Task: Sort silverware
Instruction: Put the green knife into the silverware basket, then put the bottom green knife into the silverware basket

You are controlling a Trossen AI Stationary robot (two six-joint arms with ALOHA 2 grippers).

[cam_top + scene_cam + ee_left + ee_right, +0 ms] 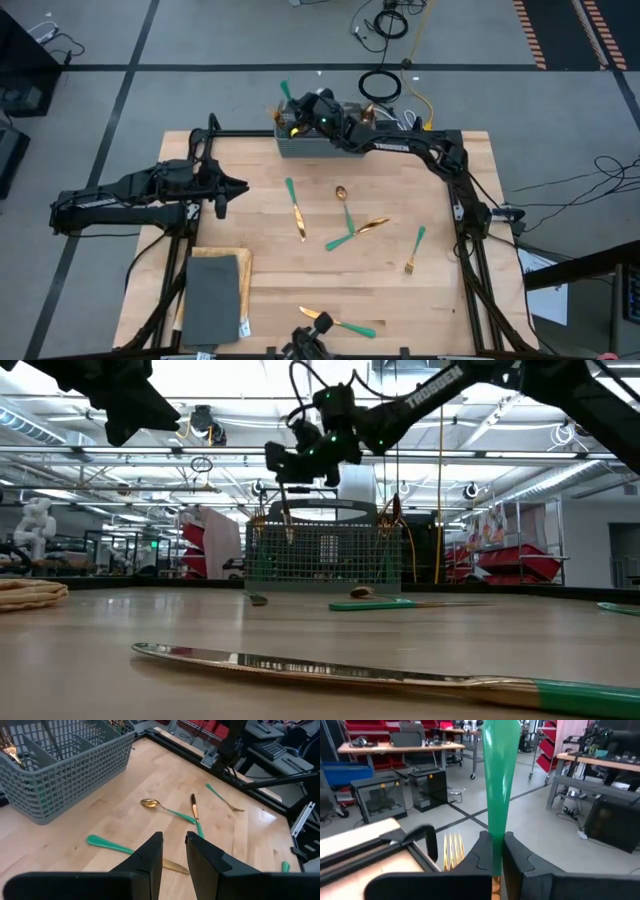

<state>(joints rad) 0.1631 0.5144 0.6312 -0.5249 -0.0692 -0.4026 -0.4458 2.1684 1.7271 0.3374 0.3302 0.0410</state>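
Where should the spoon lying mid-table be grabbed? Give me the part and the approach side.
Take the spoon by the middle of its teal handle, coming straight down from above with the fingers set across it. It lies flat, the bowl is wide and rounded, and the handle's tail ends close to a knife. The open left gripper looks free for it.

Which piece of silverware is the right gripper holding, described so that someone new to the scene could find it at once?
Start at the grey mesh basket at the table's far edge. The right gripper hangs just above it, shut on a teal-handled piece whose handle sticks out beyond the fingers. It is the only piece in a gripper; the loose ones lie flat on the wood.
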